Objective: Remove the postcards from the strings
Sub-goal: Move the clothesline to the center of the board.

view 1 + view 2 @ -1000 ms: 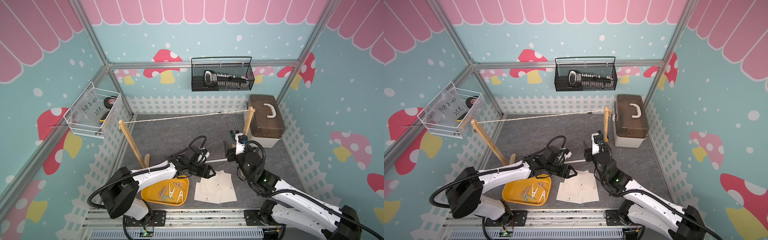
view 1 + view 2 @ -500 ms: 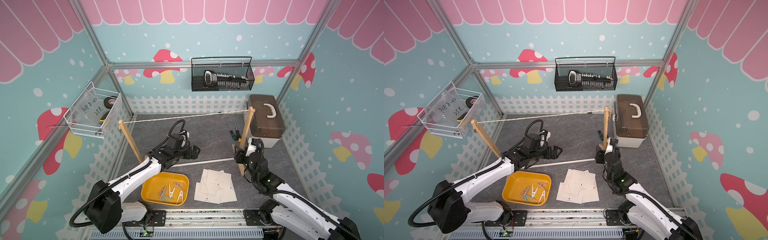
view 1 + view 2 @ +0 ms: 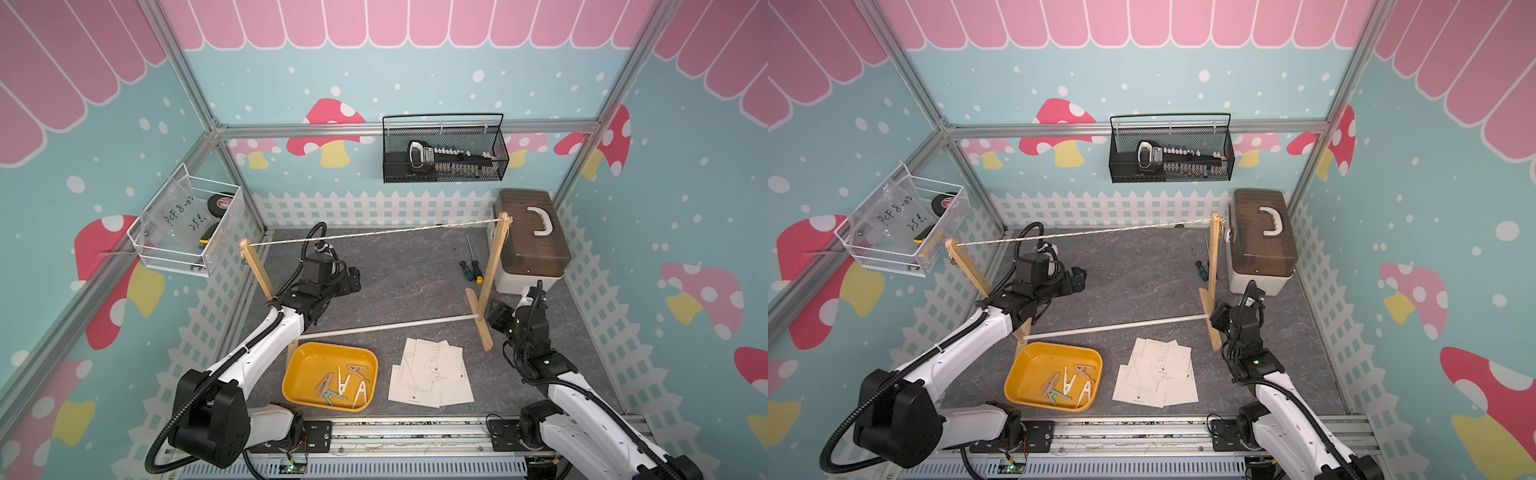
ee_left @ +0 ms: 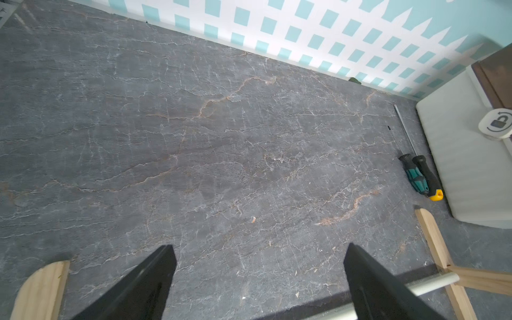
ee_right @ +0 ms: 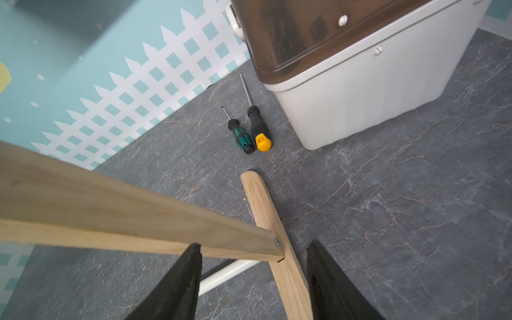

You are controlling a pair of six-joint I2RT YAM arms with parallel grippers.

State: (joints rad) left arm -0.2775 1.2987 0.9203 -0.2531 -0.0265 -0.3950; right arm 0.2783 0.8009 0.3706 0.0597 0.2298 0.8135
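Note:
The postcards (image 3: 432, 376) (image 3: 1156, 374) lie in a loose off-white stack on the grey floor, in front of the white rod. No card hangs on the string (image 3: 374, 233) (image 3: 1084, 232), which runs bare between the two wooden posts. My left gripper (image 3: 353, 280) (image 4: 259, 257) hovers over bare floor behind the rod, near the left post (image 3: 255, 270). It is wide open and empty. My right gripper (image 3: 496, 316) (image 5: 253, 252) is open just above the right post's foot (image 5: 277, 235), holding nothing.
A yellow tray (image 3: 316, 365) with several clothespins sits left of the cards. Two screwdrivers (image 3: 469, 270) lie beside the brown-lidded toolbox (image 3: 528, 245) at the back right. The white rod (image 3: 386, 326) joins the posts' feet. Wire baskets hang on the walls.
My left arm has drawn back from the card stack to the far left and its jaws have opened wide. My right arm has pulled back and right to the post's foot.

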